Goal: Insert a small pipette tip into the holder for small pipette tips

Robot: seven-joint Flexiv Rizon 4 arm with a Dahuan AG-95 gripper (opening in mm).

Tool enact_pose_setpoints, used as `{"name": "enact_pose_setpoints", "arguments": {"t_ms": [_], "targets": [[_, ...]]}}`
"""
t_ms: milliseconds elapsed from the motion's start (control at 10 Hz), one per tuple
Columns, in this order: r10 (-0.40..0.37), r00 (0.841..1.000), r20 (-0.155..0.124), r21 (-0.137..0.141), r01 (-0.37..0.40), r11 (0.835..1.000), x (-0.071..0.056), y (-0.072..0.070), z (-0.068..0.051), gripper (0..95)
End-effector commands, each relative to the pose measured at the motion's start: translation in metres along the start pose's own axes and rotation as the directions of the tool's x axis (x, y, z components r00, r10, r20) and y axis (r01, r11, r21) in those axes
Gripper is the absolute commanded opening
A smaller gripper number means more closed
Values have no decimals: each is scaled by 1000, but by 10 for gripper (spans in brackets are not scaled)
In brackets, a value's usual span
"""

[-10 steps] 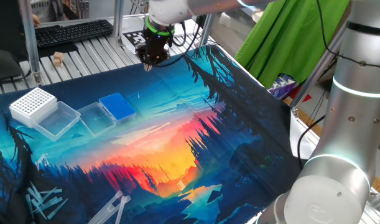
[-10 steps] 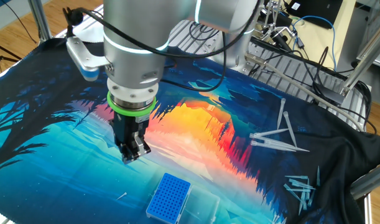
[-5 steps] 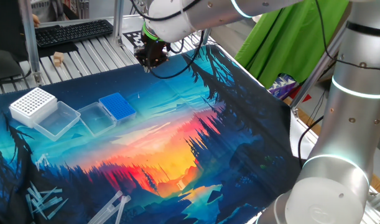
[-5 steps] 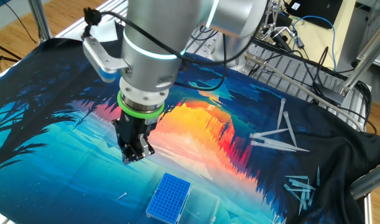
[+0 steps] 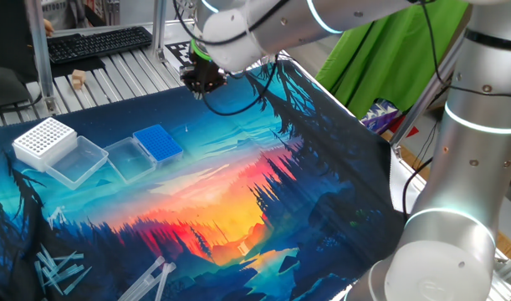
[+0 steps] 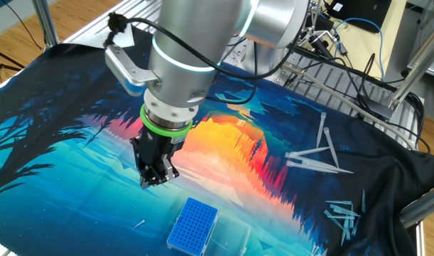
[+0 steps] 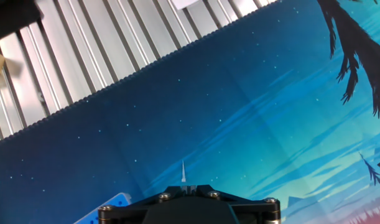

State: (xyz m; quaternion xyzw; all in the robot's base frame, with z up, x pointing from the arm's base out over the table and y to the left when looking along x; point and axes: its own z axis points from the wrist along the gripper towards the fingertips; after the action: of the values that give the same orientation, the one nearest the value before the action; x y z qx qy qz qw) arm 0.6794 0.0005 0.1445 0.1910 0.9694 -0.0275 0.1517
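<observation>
In the hand view a thin whitish small pipette tip [image 7: 183, 171] lies on the mat beyond the closed, empty fingertips of my gripper [image 7: 185, 185]. The gripper [image 5: 203, 84] hangs above the far part of the printed mat, well apart from the holder for small pipette tips [image 5: 157, 142], a bright-blue rack with fine holes. From the other side the gripper [image 6: 151, 180] is a short way behind the blue holder [image 6: 194, 223]. A corner of the holder [image 7: 109, 208] shows at the bottom left of the hand view.
A white box with bigger holes [image 5: 44, 140] and clear trays [image 5: 79, 160] stand left of the blue rack. Several larger pipette tips [image 6: 317, 160] lie loose on the mat, with more at the near corner [image 5: 58, 269]. A ribbed metal table edge [image 7: 84, 56] borders the mat.
The gripper has tilted almost in place, staying shut. The arm's body has swung sideways above it.
</observation>
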Motion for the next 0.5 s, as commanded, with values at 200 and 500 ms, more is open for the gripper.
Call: {"name": "enact_pose_setpoints", "arguments": {"t_ms": [200, 500], "targets": [[3, 1000, -2, -4, -3, 1000, 0, 1, 2, 0], [2, 1000, 1, -6, -2, 1000, 1, 1, 5, 190]]}}
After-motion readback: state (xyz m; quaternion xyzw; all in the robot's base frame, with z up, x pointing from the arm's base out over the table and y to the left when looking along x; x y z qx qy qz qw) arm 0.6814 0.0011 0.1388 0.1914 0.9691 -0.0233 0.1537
